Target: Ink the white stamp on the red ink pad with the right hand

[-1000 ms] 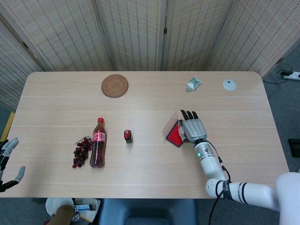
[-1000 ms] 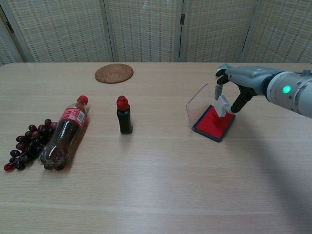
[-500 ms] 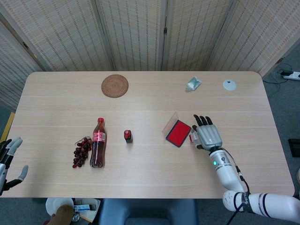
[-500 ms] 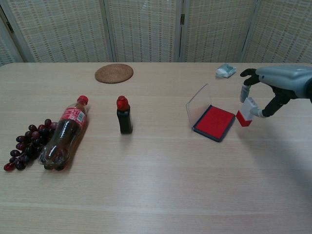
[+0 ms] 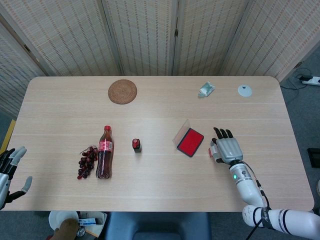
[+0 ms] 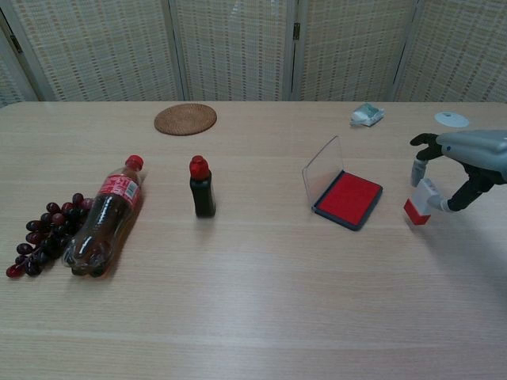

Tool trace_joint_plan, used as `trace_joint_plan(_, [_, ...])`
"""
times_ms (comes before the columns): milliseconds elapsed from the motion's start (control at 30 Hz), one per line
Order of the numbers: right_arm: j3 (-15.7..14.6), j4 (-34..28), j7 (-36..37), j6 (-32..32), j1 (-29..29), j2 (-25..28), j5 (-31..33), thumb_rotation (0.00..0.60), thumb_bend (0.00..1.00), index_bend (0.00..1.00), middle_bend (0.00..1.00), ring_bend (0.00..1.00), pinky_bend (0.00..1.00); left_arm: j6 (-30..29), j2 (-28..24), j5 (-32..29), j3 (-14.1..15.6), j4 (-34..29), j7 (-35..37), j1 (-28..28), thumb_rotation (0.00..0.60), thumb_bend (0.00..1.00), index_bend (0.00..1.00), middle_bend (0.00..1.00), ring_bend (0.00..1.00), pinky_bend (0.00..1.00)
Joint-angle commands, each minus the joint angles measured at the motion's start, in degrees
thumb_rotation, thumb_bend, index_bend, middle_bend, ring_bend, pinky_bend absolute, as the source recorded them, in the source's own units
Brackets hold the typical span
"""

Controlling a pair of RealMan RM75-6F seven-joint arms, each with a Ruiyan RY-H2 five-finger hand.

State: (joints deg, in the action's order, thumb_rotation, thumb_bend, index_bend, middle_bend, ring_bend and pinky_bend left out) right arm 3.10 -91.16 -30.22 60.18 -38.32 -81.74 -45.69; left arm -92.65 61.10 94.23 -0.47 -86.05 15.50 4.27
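The red ink pad (image 5: pixel 190 142) (image 6: pixel 348 198) lies open at centre right of the table, its clear lid (image 6: pixel 323 165) standing up on the left side. My right hand (image 5: pixel 227 149) (image 6: pixel 462 162) is to the right of the pad and apart from it. It pinches the white stamp (image 6: pixel 421 201), whose red-inked base points down close to the tabletop; the head view shows only a sliver of the stamp (image 5: pixel 213 151). My left hand (image 5: pixel 11 167) hangs off the table's near left corner, fingers spread and holding nothing.
A small red-capped ink bottle (image 6: pixel 201 187) stands left of the pad. Further left lie a cola bottle (image 6: pixel 104 215) and dark grapes (image 6: pixel 43 234). A woven coaster (image 6: pixel 185 119) is at the back; a crumpled wrapper (image 6: pixel 367 114) and a white disc (image 6: pixel 451 119) sit at back right.
My right hand lifted the stamp off the ink pad and carried it to the right, then lowered it towards the table beside the pad. The stamp's base now shows red.
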Motion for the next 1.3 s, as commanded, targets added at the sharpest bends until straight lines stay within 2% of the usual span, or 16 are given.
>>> trace_joint_plan(33, [0.1,2.0,0.6,-1.2,0.1,-1.5,-0.1,0.600,0.44,0.58,0.03,0.00,0.00,-0.1,0.0,0.1,0.0,0.1,0.2,0.0,0.600,0.43,0.00,0.00,0.00,0.00])
trace_joint_plan(400, [0.4,5.1,1.0,-3.0,0.4,-3.4,-0.5,0.600,0.44,0.58,0.03,0.00,0.00,-0.4,-0.1,0.2,0.1,0.3,0.8,-0.1,0.600,0.43,0.00,0.00,0.00,0.00])
trace_joint_plan(733, [1.4,2.3,1.2,-2.0,1.0,-1.4,-1.3,0.600,0.43,0.58,0.03,0.00,0.00,-0.2,0.0,0.1,0.0,0.4,0.7,0.0,0.600,0.43,0.00,0.00,0.00,0.00])
trace_joint_plan(1300, [1.7,2.4,0.5,-2.5,1.3,-1.5,-1.0,0.600,0.44,0.58,0.03,0.00,0.00,-0.2,-0.1,0.1,0.0,0.3,0.8,0.0,0.600,0.43,0.00,0.00,0.00,0.00])
